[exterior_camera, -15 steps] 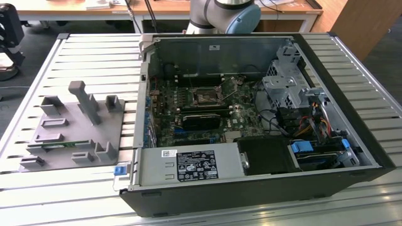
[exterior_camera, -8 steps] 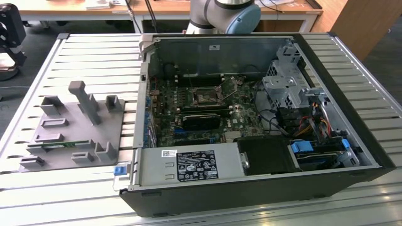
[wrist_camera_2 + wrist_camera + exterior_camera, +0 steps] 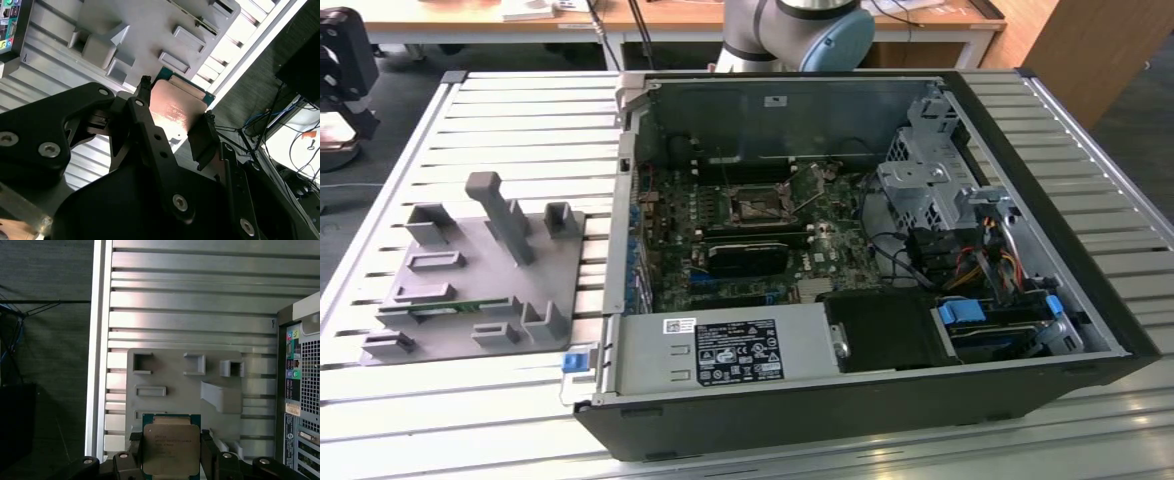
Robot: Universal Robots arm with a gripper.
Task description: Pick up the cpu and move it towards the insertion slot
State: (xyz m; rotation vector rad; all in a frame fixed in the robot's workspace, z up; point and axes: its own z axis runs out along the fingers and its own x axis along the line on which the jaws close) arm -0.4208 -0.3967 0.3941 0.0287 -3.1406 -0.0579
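The open case (image 3: 774, 100) lies on the slatted table (image 3: 520, 120) with the slot (image 3: 757, 207) on its board, and above the grey tray (image 3: 170, 372) beside it the gripper (image 3: 171, 440) pinches the cpu (image 3: 171, 452) by two opposite edges.

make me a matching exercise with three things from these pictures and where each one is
Things:
1. cpu
2. insertion slot
3. grey tray

Places:
a. on the slatted table, outside the computer case
b. held by the gripper
c. inside the open computer case

Pairs: 1-b, 2-c, 3-a
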